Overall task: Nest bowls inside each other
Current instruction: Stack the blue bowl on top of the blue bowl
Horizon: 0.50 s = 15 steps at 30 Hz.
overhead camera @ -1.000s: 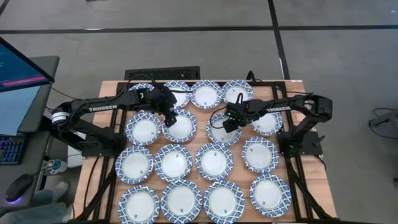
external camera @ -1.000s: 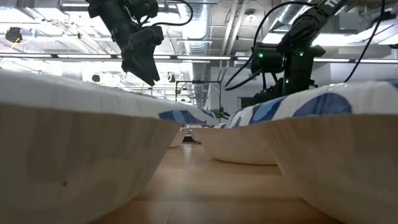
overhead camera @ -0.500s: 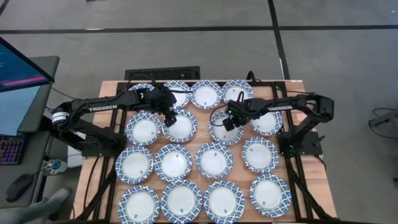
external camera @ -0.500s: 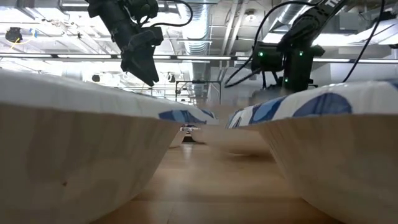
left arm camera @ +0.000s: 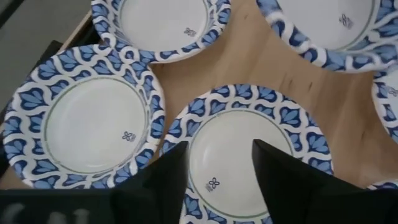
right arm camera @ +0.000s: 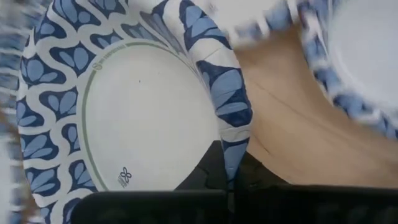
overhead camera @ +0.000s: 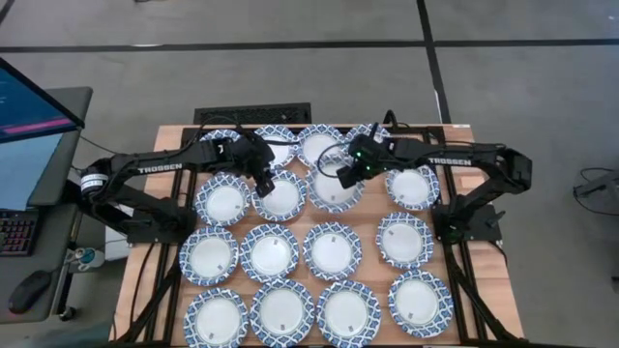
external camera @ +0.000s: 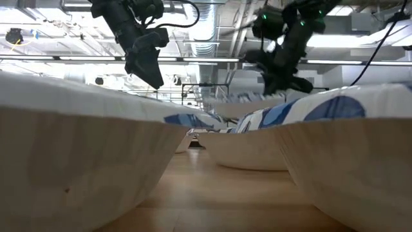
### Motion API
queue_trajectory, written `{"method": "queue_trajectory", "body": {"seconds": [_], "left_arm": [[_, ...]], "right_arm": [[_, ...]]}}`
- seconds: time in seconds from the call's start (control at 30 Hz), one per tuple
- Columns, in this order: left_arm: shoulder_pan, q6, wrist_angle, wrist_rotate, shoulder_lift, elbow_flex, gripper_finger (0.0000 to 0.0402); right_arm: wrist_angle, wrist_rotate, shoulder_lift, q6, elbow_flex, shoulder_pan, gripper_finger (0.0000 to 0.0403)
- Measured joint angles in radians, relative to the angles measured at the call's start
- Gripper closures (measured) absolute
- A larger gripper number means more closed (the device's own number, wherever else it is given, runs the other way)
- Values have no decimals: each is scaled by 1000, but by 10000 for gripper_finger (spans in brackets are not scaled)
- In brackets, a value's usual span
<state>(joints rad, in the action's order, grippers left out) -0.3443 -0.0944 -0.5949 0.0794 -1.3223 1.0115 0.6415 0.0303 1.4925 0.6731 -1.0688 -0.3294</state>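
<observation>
Several blue-rimmed white bowls lie rim up in rows on the wooden table. My right gripper is shut on one bowl and holds it above the table's middle, just near of the far row. In the low view this bowl hangs under the gripper. My left gripper hovers open above another bowl. In the left wrist view its fingers stand apart over that bowl's white centre without touching it. My right gripper pinches the bowl's patterned rim between its two fingers, on the side of the bowl toward the table's right. The fingers slant down from the right. The bowl is lifted clear of the table and sits tilted in the hold.
Bowls fill the near rows, and more lie along the far edge, close under the lifted bowl. A bowl rests right of the right gripper. A monitor and keyboard stand left of the table.
My right gripper has shut on the rim of a bowl right of centre. It has lifted the bowl clear and carried it up and toward the table's left and far edge. The bowl has gone from flat to tilted.
</observation>
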Motion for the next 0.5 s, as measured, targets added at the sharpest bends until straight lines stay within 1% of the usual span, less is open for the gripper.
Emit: {"method": "queue_trajectory", "body": {"seconds": [0.13, 0.27, 0.4, 0.5], "left_arm": [[20, 7, -13, 31, 0, 0, 271], [28, 21, -52, 65, 14, -2, 287], [31, 54, -38, 59, 92, -2, 289], [28, 68, -38, 59, 165, -10, 284]], "right_arm": [[43, -6, 0, -11, -35, 0, 397], [30, -61, 1, -12, -48, 3, 397], [11, -74, 53, -12, -104, 22, 396], [-6, -83, 123, -39, -192, 38, 395]]}}
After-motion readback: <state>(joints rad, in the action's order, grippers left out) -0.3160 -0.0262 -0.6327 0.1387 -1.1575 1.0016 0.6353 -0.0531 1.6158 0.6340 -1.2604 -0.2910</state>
